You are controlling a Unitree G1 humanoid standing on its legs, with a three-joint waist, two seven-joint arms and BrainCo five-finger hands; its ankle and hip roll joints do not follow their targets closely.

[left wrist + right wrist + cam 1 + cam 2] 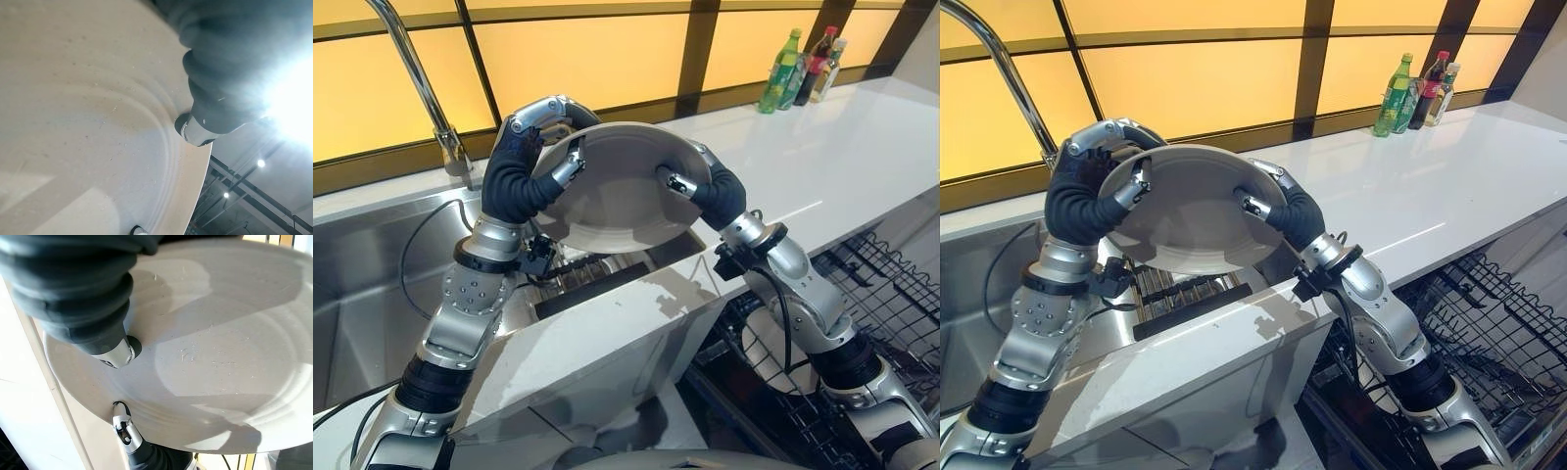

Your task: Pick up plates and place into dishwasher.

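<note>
Holding up a big pale plate (617, 196) w/ both hands, tilted, above the sink (372, 294) and drain rack (1180, 289). Faucet (416, 83) at far left. Left hand (563, 166) clamped on plate's left rim, thumb on near face, fingers curled over the edge. Right hand (690, 181) pinches the right rim likewise. Bottles (803, 69) far right on counter (822, 157); open dishwasher rack (1489, 333) low right.

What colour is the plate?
The plate is plain greyish beige; the right wrist view shows it best.
</note>
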